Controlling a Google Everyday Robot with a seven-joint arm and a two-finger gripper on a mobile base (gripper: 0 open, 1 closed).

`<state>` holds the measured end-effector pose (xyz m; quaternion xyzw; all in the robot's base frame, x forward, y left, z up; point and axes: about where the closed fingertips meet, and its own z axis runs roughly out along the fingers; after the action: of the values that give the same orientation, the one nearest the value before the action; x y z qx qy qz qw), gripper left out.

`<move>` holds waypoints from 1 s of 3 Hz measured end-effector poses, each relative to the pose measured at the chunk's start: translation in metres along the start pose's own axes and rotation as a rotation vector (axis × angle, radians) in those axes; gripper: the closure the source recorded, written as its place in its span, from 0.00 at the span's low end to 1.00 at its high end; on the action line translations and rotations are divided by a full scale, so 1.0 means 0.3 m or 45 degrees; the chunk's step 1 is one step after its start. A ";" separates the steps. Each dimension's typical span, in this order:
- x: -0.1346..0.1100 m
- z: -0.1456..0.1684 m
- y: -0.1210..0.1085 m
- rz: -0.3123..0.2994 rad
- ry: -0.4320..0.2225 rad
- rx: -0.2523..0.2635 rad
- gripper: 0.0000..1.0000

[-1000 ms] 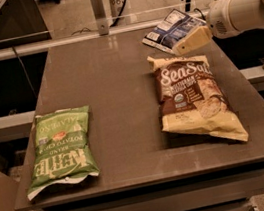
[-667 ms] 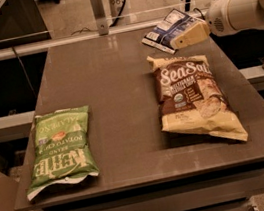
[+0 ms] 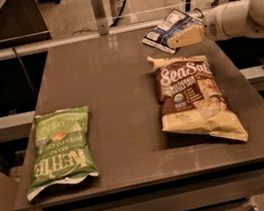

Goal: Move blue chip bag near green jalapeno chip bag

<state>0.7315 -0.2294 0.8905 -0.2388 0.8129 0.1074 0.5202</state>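
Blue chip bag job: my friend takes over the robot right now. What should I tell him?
Gripper: at the blue chip bag, at the table's far right side. Whether it holds the bag cannot be told.
Green jalapeno chip bag: flat at the near left corner.
Done: gripper has reached the bag.
Left: grasp it if not yet held, carry it across, and set it beside the green bag.

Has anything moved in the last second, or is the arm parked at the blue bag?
The arm has moved. The gripper is still moving at the blue chip bag, at the table's far right edge. That bag, the green jalapeno chip bag and the Sea Salt bag lie where they were.
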 end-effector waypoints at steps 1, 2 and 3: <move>0.034 0.092 -0.010 0.070 0.005 -0.041 0.00; 0.038 0.189 -0.019 0.091 0.000 -0.086 0.00; 0.027 0.279 -0.034 0.095 -0.009 -0.119 0.00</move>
<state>0.8003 -0.2049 0.8475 -0.2320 0.8136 0.1652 0.5069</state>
